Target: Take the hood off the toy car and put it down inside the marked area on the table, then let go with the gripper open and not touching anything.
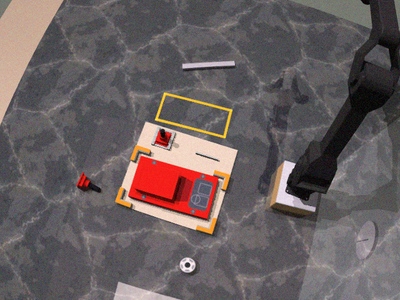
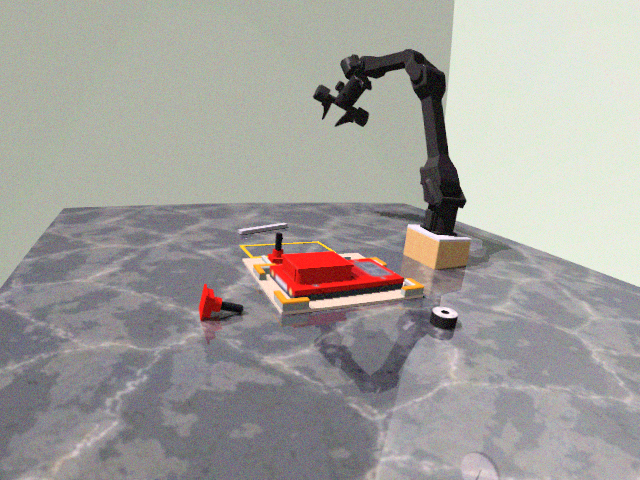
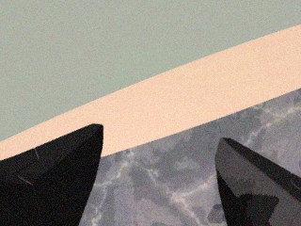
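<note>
The red toy car [image 1: 184,171] [image 2: 379,280] sits on a beige board between orange corner brackets. A raised red block [image 1: 156,182] [image 2: 320,266] stands on one end of its top; a dark grey panel [image 1: 203,201] [image 2: 371,268] with thin outlines shows at the other. Which part is the hood, I cannot tell. The marked area, a yellow outline [image 1: 198,101] [image 2: 305,242], lies beyond the board's edge with nothing inside. My gripper [image 2: 330,122] [image 3: 161,142] is open and empty, high above the table and away from the car. It is outside the top view.
On the board [image 1: 184,142] [image 2: 361,300], a red piece [image 1: 164,139] with a black knob stands upright. A similar piece [image 1: 84,182] [image 2: 209,303] lies beside the board. A wheel [image 1: 182,265] [image 2: 435,317] and a pale bar [image 1: 208,65] [image 2: 263,228] lie on the table.
</note>
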You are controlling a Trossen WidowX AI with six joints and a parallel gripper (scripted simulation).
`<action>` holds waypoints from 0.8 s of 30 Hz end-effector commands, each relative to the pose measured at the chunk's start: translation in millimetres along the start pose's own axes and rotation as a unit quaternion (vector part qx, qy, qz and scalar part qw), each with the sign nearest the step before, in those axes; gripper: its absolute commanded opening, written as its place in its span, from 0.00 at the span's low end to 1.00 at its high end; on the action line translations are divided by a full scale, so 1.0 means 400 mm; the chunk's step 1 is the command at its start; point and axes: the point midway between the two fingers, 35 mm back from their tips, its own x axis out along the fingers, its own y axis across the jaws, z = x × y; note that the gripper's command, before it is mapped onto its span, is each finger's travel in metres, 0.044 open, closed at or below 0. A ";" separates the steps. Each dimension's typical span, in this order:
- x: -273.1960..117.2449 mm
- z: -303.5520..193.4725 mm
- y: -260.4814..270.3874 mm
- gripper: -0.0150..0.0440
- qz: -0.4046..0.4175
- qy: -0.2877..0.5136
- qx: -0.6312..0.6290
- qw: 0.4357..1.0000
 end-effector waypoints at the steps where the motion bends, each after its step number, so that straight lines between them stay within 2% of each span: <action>1: 0.000 -0.002 0.002 0.67 0.000 0.001 -0.001 1.000; 8: 0.006 -0.098 0.092 0.98 0.022 0.039 -0.039 0.998; 9: 0.006 -0.118 0.110 1.00 0.026 0.047 -0.047 0.997; 24: -0.030 -0.434 0.305 1.00 0.085 0.154 -0.190 0.966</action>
